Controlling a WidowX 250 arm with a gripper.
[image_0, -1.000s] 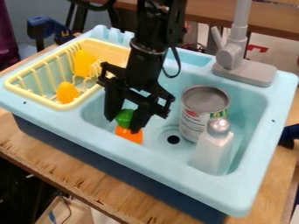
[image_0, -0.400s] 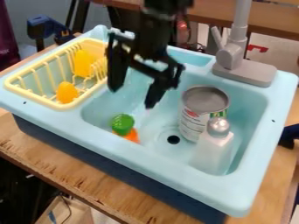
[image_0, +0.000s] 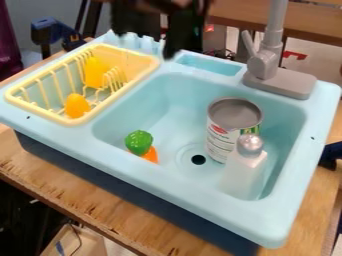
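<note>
"Where's the green toy pepper (image_0: 139, 142)?"

"In the pale blue sink (image_0: 292, 215), by the near wall, with an orange toy piece (image_0: 151, 156) showing right below it."

"Has the tool (image_0: 152, 45) got hold of anything?"

"No, its fingers stand apart with nothing between them, up over the sink's back edge."

"And in the basin?"

"The drain (image_0: 198, 159) is just right of the pepper. Past that there's a closed can (image_0: 226, 137), then a white bottle (image_0: 242, 172) with a silvery cap in front of it."

"What's that on the left?"

"A yellow rack (image_0: 57, 119), two yellow pieces in it, one towards the back (image_0: 96, 74), one nearer us (image_0: 77, 106). The grey faucet (image_0: 280, 82) stands at the back right."

"What's it all sitting on?"

"A wooden bench (image_0: 100, 215), its front edge rough and chipped. Below, at the left, there's a box (image_0: 87, 245) with a dark cord over it."

"And behind?"

"A blue clamp (image_0: 52, 30), back left, and a brown wooden ledge (image_0: 234, 22) across the back."
</note>
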